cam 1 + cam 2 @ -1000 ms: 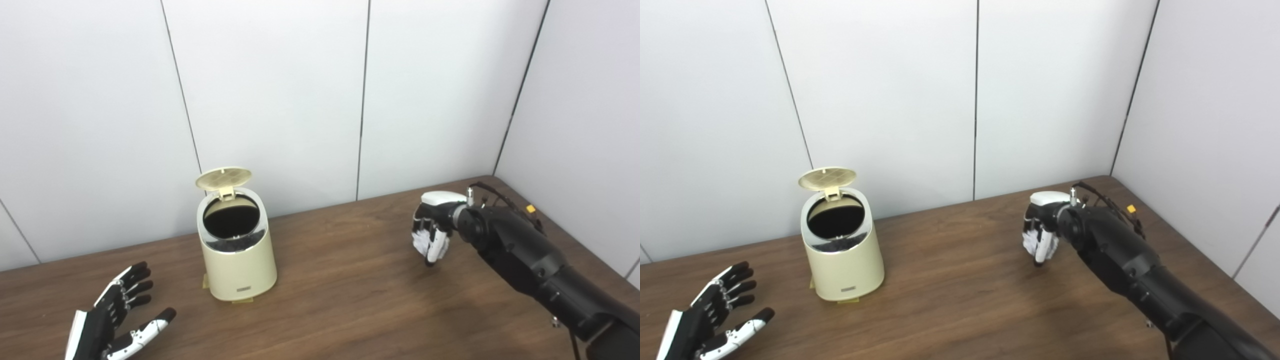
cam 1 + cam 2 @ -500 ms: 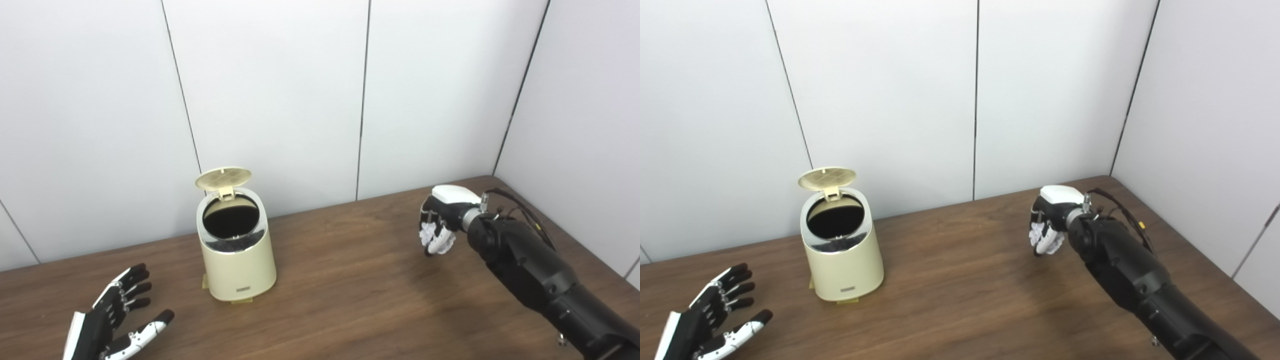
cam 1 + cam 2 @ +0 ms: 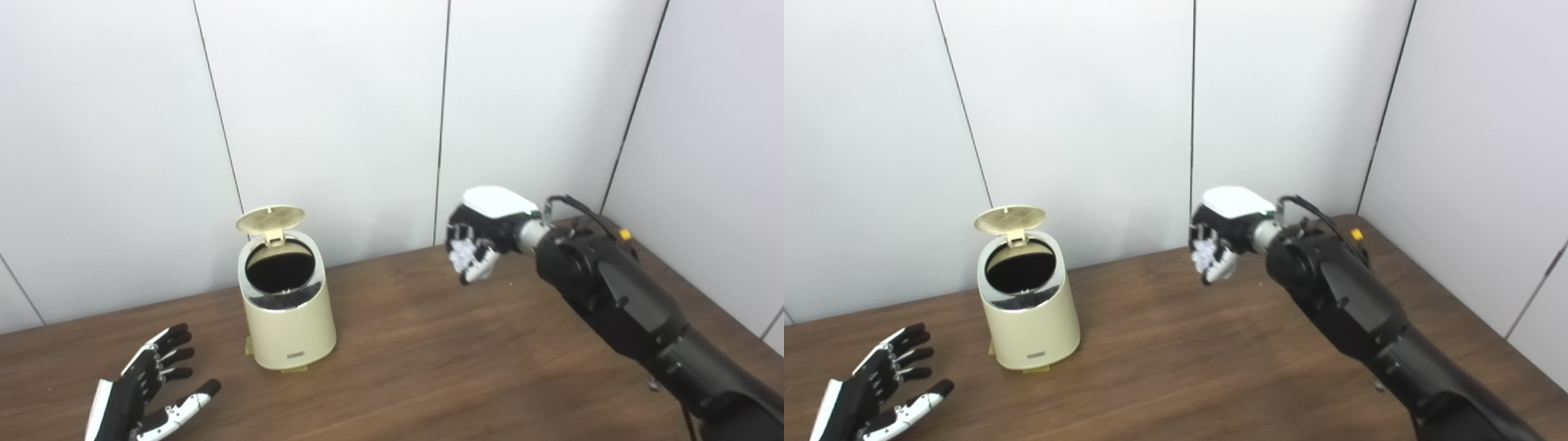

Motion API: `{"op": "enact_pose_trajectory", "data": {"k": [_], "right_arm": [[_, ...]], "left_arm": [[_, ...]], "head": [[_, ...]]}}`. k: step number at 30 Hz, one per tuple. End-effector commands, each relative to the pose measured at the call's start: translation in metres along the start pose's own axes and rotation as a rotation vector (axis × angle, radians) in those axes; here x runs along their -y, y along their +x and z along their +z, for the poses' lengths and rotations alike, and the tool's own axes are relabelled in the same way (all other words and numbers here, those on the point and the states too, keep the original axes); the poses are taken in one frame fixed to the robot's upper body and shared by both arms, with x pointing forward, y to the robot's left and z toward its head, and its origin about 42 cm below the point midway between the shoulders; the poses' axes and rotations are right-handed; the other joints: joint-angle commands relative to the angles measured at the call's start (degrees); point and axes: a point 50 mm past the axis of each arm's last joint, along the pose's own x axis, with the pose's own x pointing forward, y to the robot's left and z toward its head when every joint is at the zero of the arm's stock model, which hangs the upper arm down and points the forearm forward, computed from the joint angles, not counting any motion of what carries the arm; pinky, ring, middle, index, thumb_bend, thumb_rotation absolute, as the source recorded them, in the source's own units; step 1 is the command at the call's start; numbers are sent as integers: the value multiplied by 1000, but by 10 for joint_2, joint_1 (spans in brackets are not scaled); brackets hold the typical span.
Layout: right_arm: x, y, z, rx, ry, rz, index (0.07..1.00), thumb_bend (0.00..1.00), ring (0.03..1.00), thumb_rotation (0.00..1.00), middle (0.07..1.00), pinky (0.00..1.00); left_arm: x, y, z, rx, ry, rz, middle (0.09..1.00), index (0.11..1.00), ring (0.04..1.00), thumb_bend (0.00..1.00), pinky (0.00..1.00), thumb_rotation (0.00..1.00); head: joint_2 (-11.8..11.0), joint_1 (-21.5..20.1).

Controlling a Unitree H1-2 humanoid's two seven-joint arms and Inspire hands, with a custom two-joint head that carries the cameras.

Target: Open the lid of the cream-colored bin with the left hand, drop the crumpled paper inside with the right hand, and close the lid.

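Observation:
The cream-colored bin [image 3: 288,318] stands on the table left of centre, its round lid [image 3: 271,218] tipped up and back, its dark inside showing. My right hand [image 3: 474,242] is raised above the table to the right of the bin, well apart from it, and is shut on the crumpled white paper [image 3: 460,252], which shows between the fingers; it also shows in the right eye view [image 3: 1216,242]. My left hand [image 3: 147,392] is open and empty, palm facing right, low near the table's front left, to the left of the bin.
The brown wooden table [image 3: 429,367] ends at white wall panels [image 3: 337,122] behind and to the right. A small yellow tab [image 3: 623,234] sits on the cabling of my right arm.
My right hand has lifted from near the table at the right and moved up and left toward the bin, still holding the paper. The left hand and the bin have barely moved.

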Motion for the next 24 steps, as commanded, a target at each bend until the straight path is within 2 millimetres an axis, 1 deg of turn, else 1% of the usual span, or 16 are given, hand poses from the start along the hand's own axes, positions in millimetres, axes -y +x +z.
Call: {"op": "enact_pose_trajectory", "data": {"k": [1,3,7,10,13,18,21,24], "right_arm": [[39,4,17,21,-20,-90,479,519,419,0,513,418],[44,6,25,41,-8,-90,480,519,417,0,516,393],[59,11,51,95,-5,-76,485,518,401,0,508,372],[67,15,65,129,-21,-74,488,519,405,0,503,384],[72,21,79,153,-1,-80,497,519,401,0,499,382],[74,31,104,182,24,-103,504,518,396,0,500,349],[72,38,114,222,29,-111,516,516,389,0,500,331],[69,44,125,275,51,-110,502,517,403,0,506,354]], "left_arm": [[4,9,6,28,5,9,822,852,770,717,675,108],[7,9,6,27,5,7,823,851,770,721,675,110],[15,9,6,27,-3,6,833,852,779,731,691,95],[22,8,7,19,-23,1,839,859,796,742,710,112],[29,8,8,15,-29,0,835,860,800,740,708,109],[40,9,10,15,-38,-3,844,860,801,735,664,118],[46,10,12,16,-29,-5,842,862,798,737,655,137],[51,10,13,21,-25,-6,832,857,780,744,641,149]], "head": [[0,1],[-3,14],[-6,38],[-8,61],[-8,81],[-9,109],[-9,125],[-8,136]]}}
